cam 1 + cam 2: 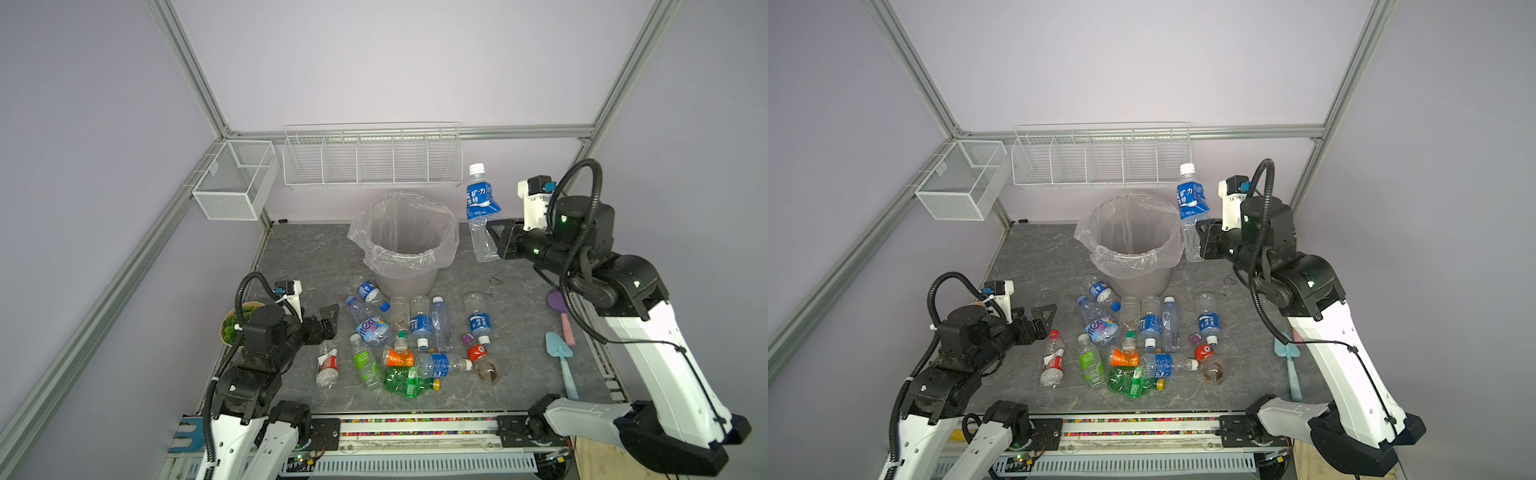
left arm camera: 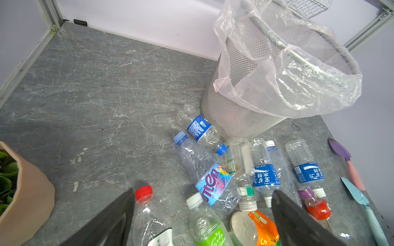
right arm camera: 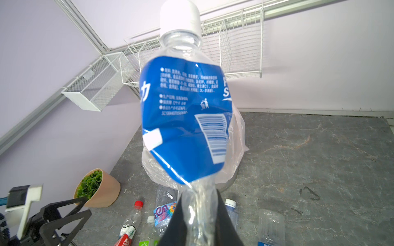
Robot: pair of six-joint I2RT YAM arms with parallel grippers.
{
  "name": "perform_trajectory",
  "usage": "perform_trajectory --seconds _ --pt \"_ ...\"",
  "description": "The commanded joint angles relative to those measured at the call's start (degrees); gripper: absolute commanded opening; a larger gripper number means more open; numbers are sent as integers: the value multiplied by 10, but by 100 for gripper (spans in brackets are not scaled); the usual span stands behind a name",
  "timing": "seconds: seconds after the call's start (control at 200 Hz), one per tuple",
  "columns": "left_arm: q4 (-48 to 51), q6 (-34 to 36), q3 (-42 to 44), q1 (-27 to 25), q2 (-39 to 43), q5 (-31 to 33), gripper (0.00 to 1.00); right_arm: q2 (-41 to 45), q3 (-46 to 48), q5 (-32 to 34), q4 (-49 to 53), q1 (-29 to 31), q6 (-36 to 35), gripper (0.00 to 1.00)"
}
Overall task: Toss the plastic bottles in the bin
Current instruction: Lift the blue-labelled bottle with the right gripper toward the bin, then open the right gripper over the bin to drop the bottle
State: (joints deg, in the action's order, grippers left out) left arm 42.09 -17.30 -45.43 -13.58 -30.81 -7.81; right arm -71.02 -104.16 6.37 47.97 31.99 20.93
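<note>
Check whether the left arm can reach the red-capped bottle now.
Probably yes: the left gripper is open and empty close by the red-capped bottle, which lies apart from the other bottles, nothing between them.

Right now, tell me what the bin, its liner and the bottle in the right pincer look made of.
Bin: probably metal mesh, matte grey; fine perforations show in its wall.
Liner: thin clear plastic film, glossy; it wrinkles and drapes over the rim.
Bottle in the right pincer: thin clear plastic, creased where pinched, with a glossy blue printed label and white cap.
</note>
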Motion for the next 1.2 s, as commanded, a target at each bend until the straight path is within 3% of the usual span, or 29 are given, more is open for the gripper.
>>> perform_trajectory --seconds 0.0,0.715,0.98,1.08,1.145,1.195 --pt "2 6 6 -5 -2 -7 99 -10 -27 -12 -22 5 -21 16" --pt "-1 11 8 -5 2 -15 99 -105 -174 -23 -13 18 -45 17" --pt "-2 10 8 -6 3 -12 99 -261 -267 -65 46 19 -72 21" --pt "-2 10 8 -6 3 -13 99 -389 -395 -83 168 19 -96 38" --pt "-2 10 8 -7 4 -12 99 -464 -505 -73 250 19 -107 64" --pt "-1 10 8 -8 6 -11 99 -481 -534 -68 270 19 -110 81"
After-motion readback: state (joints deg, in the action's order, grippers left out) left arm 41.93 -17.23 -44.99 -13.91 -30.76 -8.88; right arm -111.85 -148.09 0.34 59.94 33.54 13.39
